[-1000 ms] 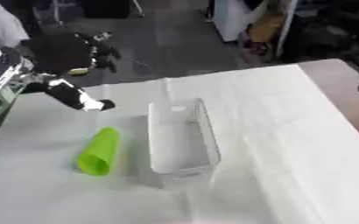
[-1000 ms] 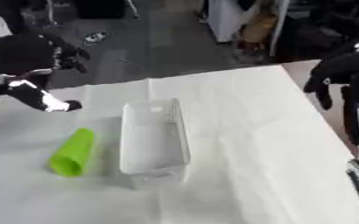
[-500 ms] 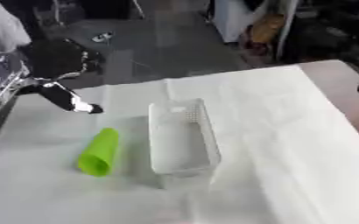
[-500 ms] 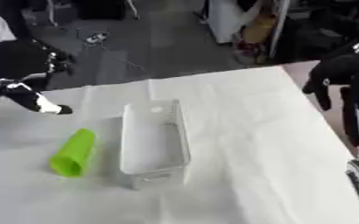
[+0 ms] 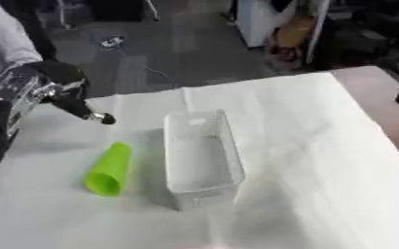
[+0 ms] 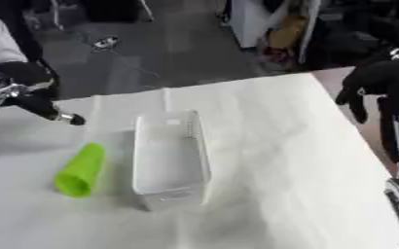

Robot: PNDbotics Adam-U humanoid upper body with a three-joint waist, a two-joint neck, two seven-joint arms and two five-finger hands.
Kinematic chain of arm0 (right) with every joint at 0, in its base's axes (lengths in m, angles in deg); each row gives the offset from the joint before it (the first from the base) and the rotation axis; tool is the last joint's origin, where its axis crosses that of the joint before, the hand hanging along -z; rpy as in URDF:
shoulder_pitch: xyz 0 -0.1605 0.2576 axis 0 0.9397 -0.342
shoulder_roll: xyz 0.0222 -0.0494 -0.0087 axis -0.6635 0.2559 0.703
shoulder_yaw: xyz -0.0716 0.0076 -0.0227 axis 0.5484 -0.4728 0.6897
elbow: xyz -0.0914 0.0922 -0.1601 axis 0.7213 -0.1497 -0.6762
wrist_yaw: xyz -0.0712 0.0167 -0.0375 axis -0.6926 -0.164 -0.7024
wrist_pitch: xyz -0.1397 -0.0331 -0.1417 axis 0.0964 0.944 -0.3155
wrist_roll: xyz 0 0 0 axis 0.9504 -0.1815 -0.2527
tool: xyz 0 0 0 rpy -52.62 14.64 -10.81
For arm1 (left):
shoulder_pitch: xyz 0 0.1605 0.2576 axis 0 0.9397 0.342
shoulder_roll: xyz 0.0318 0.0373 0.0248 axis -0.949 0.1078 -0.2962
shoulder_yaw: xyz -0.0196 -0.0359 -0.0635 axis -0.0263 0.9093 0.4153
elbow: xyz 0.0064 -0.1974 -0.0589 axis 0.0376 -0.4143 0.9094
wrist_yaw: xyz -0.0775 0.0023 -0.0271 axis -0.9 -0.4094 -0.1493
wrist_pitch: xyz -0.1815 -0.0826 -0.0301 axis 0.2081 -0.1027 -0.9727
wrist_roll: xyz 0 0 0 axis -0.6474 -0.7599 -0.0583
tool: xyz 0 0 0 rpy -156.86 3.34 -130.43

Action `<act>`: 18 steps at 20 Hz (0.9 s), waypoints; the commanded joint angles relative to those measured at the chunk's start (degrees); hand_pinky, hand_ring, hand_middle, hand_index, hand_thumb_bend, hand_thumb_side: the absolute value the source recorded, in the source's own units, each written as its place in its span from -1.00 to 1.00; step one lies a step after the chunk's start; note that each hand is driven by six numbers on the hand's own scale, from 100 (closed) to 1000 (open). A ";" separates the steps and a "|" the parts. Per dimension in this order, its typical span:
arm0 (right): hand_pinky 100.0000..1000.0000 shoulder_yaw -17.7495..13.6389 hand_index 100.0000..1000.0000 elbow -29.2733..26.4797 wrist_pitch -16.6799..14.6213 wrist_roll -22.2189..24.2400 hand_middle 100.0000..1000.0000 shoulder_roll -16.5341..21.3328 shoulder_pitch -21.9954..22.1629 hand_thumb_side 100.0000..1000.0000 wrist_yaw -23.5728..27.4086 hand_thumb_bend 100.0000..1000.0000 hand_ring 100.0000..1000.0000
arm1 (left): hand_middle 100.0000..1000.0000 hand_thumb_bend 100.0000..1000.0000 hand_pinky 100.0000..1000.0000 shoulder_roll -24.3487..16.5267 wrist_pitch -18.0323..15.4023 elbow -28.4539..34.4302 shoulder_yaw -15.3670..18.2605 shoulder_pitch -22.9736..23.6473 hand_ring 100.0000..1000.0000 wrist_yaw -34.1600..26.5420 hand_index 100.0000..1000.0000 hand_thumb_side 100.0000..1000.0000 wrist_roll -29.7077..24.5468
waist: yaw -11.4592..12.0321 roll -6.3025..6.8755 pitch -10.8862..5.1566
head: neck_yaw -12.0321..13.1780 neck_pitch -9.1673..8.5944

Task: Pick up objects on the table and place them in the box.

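Note:
A lime-green cup [image 5: 109, 168] lies on its side on the white table [image 5: 322, 146], its mouth toward me. Just right of it stands a white plastic box [image 5: 235, 154], long and narrow, with nothing visible inside. My left hand [image 5: 60, 80] hovers over the table's far left corner, behind and left of the cup and apart from it. One straight finger [image 5: 92, 113] points down toward the table, and the hand holds nothing. My right hand [image 6: 375, 80] hangs at the right edge, fingers relaxed downward, open.
The table's far edge runs just behind the box, with dark floor and clutter beyond it. A brown strip [image 5: 377, 102] borders the table at the right. A person's light sleeve [image 5: 3, 44] shows at the far left.
The left hand has drawn back slightly to the left and turned a little. Cup, box and right hand have stayed put.

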 commanded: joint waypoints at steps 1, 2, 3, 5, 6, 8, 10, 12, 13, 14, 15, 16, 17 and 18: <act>-1.00 -0.15 0.15 -0.58 0.26 0.23 -0.13 0.95 -0.55 0.40 -0.20 -1.00 -0.33 | -0.04 0.60 -0.67 -0.30 2.20 -1.80 1.82 -1.77 -0.24 -0.10 0.13 1.00 -2.77 | -0.09 -0.03 -1.13 | 0.42 0.03; -1.00 -0.13 0.15 -0.58 0.31 0.28 -0.13 0.94 -0.58 0.40 -0.19 -1.00 -0.33 | -0.05 0.61 -0.67 -0.03 2.84 -2.58 2.14 -1.97 -0.24 0.00 0.13 1.00 -3.63 | -0.12 -0.02 -1.13 | 0.44 0.01; -1.00 -0.10 0.15 -0.58 0.35 0.33 -0.13 0.92 -0.60 0.40 -0.18 -1.00 -0.33 | -0.06 0.62 -0.66 0.24 3.44 -3.41 2.43 -2.13 -0.24 0.11 0.12 1.00 -4.62 | -0.14 -0.02 -1.14 | 0.47 -0.01; -1.00 -0.06 0.15 -0.58 0.41 0.43 -0.13 0.89 -0.61 0.40 -0.16 -1.00 -0.33 | -0.07 0.60 -0.67 0.73 4.23 -4.71 2.86 -2.45 -0.24 0.31 0.11 1.00 -6.58 | -0.18 -0.02 -1.16 | 0.56 -0.05; -1.00 -0.04 0.15 -0.58 0.44 0.48 -0.13 0.87 -0.61 0.40 -0.14 -1.00 -0.33 | -0.06 0.62 -0.67 0.99 4.50 -5.36 3.05 -2.61 -0.25 0.47 0.10 1.00 -7.74 | -0.21 -0.02 -1.17 | 0.65 -0.11; -1.00 0.00 0.15 -0.58 0.51 0.57 -0.12 0.83 -0.60 0.40 -0.11 -1.00 -0.33 | -0.08 0.60 -0.68 1.59 4.85 -6.56 3.45 -3.03 -0.26 1.17 0.07 1.00 -10.24 | -0.25 -0.03 -1.22 | 0.82 -0.24; -1.00 0.06 0.15 -0.58 0.57 0.69 -0.12 0.79 -0.60 0.40 -0.07 -1.00 -0.33 | -0.09 0.59 -0.68 2.23 4.96 -7.67 3.86 -3.53 -0.27 2.43 0.06 1.00 -12.72 | -0.31 -0.03 -1.26 | 1.00 -0.33; -1.00 0.13 0.16 -0.58 0.64 0.83 -0.12 0.75 -0.62 0.41 -0.04 -1.00 -0.33 | -0.10 0.56 -0.66 2.87 4.71 -9.03 4.11 -3.91 -0.27 4.01 0.04 1.00 -15.41 | -0.43 0.01 -1.31 | 1.24 -0.45; -1.00 0.17 0.16 -0.58 0.69 0.90 -0.12 0.72 -0.63 0.41 -0.02 -1.00 -0.33 | -0.10 0.56 -0.65 3.27 4.38 -9.87 4.24 -4.13 -0.27 4.98 0.05 1.00 -17.12 | -0.52 0.05 -1.33 | 1.35 -0.52; -1.00 0.22 0.16 -0.58 0.74 0.98 -0.12 0.69 -0.65 0.41 0.00 -1.00 -0.33 | -0.10 0.56 -0.65 3.65 3.93 -10.60 4.47 -4.40 -0.27 5.90 0.05 1.00 -18.82 | -0.59 0.08 -1.35 | 1.42 -0.57; -1.00 0.27 0.16 -0.58 0.78 1.06 -0.12 0.67 -0.67 0.41 0.03 -1.00 -0.33 | -0.10 0.58 -0.64 4.00 3.44 -11.21 4.71 -4.56 -0.28 6.65 0.05 1.00 -20.36 | -0.66 0.12 -1.35 | 1.50 -0.63; -1.00 0.32 0.16 -0.58 0.83 1.14 -0.12 0.64 -0.69 0.41 0.05 -1.00 -0.33 | -0.10 0.58 -0.64 4.31 2.89 -11.78 4.94 -4.76 -0.28 7.26 0.05 1.00 -21.71 | -0.71 0.14 -1.35 | 1.54 -0.64; -1.00 0.37 0.16 -0.58 0.87 1.24 -0.12 0.61 -0.74 0.41 0.09 -1.00 -0.33 | -0.10 0.59 -0.64 4.72 2.19 -12.62 5.05 -4.81 -0.28 7.77 0.06 1.00 -22.44 | -0.81 0.19 -1.34 | 1.58 -0.68; -1.00 0.42 0.16 -0.58 0.90 1.32 -0.12 0.58 -0.78 0.41 0.12 -1.00 -0.33 | -0.10 0.59 -0.64 5.12 1.43 -13.65 5.13 -4.95 -0.28 8.23 0.06 1.00 -22.77 | -0.88 0.23 -1.34 | 1.58 -0.68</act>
